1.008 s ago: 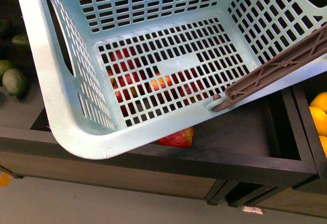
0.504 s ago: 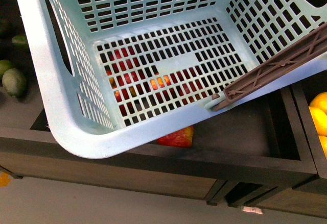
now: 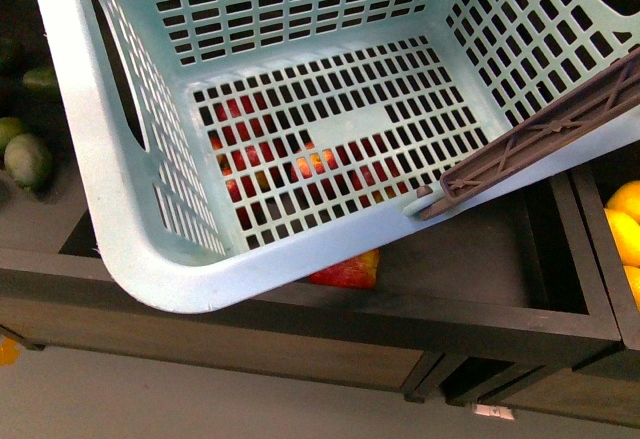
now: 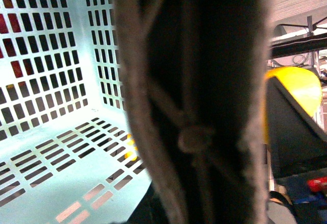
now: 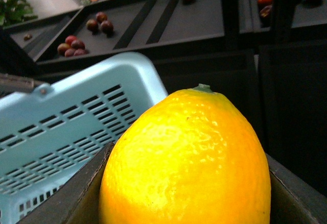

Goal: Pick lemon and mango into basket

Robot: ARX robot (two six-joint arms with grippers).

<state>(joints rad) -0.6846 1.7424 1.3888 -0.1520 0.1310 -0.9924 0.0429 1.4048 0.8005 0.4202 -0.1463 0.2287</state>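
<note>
Right gripper (image 5: 190, 203) clamps the lemon (image 5: 186, 157) just outside the basket (image 5: 102, 81) rim, nothing in the basket yet; left gripper hidden behind the handle (image 4: 194, 106), grip can't be told.

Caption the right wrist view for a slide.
Close-up of the lemon between dark gripper fingers, with the aqua basket and dark fruit shelves beyond.

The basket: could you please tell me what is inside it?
Nothing lies inside the basket. Through its slotted floor red-and-yellow fruit shows underneath, mostly covered by the lattice.
</note>
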